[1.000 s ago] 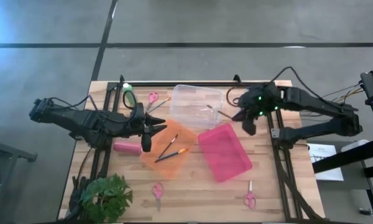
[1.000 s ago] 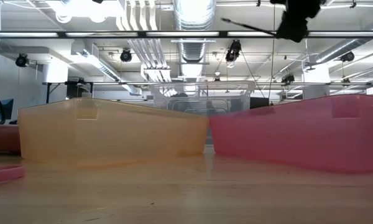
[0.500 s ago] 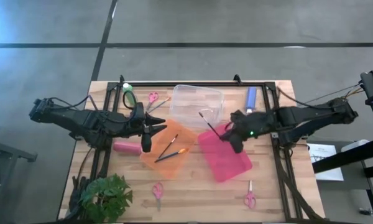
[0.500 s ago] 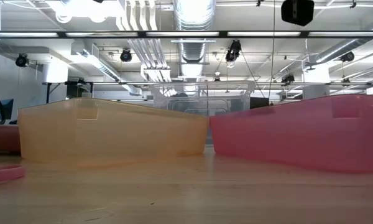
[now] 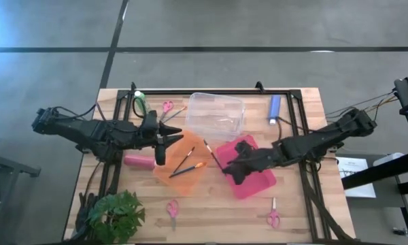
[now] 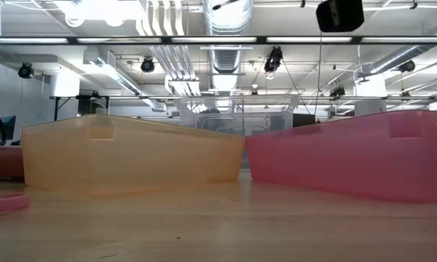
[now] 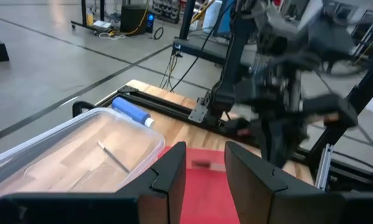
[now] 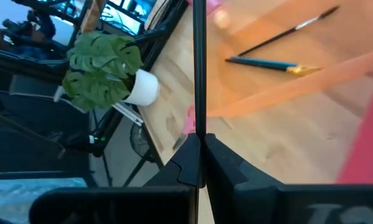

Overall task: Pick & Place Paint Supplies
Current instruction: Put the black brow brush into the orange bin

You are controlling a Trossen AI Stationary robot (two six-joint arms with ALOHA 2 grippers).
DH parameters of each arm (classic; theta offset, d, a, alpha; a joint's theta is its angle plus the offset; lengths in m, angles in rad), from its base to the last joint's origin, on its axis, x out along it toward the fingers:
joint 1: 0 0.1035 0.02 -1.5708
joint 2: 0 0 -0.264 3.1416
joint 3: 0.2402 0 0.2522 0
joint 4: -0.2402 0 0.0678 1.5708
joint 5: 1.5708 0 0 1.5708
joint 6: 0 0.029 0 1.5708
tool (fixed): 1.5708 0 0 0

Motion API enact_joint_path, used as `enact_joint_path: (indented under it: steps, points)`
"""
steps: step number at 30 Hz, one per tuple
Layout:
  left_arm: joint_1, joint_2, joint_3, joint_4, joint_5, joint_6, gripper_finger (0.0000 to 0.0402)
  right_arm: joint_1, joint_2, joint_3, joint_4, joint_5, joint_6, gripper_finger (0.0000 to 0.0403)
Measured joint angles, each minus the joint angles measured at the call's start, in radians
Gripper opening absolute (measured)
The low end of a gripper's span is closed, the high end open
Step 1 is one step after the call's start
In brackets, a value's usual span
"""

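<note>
Since the earlier frame, the right gripper (image 5: 224,168) is seen carried from beside the clear tub (image 5: 216,116) across the pink bin (image 5: 255,178) to that bin's 9 o'clock edge, just short of the orange bin (image 5: 177,175). Its jaws are clamped together on a thin dark paintbrush (image 5: 212,154), which points toward 11 o'clock. The left gripper (image 5: 161,155) is held over the orange bin's 9 o'clock side, jaws slightly apart with nothing between them. Two paintbrushes (image 5: 188,163) are seen lying in the orange bin. On the worktop (image 5: 211,214) a pink bottle (image 5: 139,161) lies just beside the orange bin at 9 o'clock, a green bottle (image 5: 141,104) at 10 o'clock, and a blue bottle (image 5: 275,108) at 1 o'clock.
</note>
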Motion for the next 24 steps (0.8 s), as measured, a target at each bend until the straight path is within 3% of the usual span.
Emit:
enact_joint_path:
  steps: [15,24]
  points:
    - [0.000,0.000,0.000,0.068,-0.026,0.010,0.0120,0.006,0.326,-0.001,0.374,-0.021,0.253,0.0008]
    - [0.000,0.000,0.000,0.074,-0.026,0.026,0.0120,-0.027,0.386,0.001,0.417,-0.016,0.412,0.0008]
